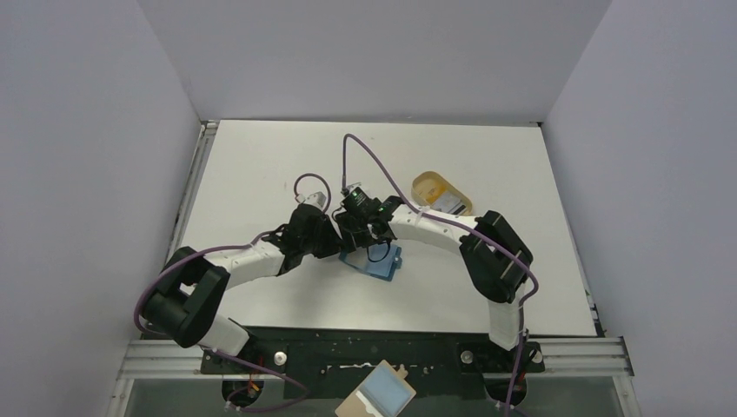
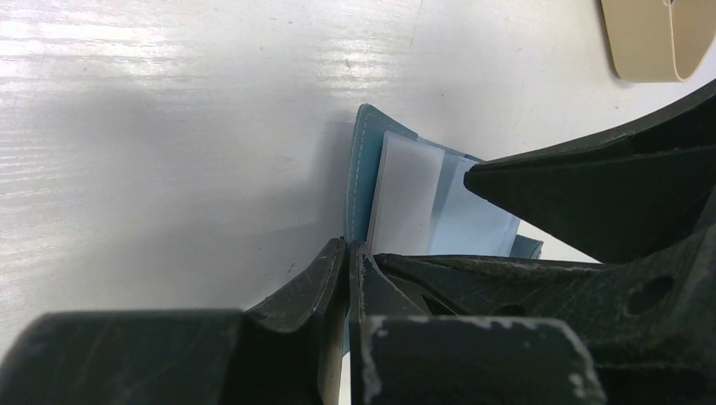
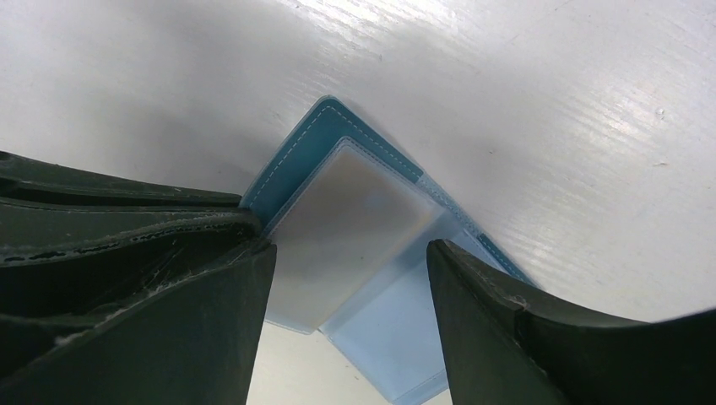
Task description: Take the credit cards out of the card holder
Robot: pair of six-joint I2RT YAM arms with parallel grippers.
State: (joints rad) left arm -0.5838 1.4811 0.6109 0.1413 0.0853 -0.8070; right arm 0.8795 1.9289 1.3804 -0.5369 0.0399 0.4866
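Note:
The teal-blue card holder lies open on the table between the two arms. My left gripper is shut on the edge of its teal cover. A pale grey-white credit card sits in its light-blue inside. My right gripper is open just above the holder. Its jaws stand either side of the card without touching it. Both right fingers show in the left wrist view. In the top view both grippers crowd over the holder's left part.
A tan oval tray stands to the back right of the holder, with a small pale card-like thing in it. Its rim shows in the left wrist view. A tan board with a light-blue rectangle lies below the table's near edge.

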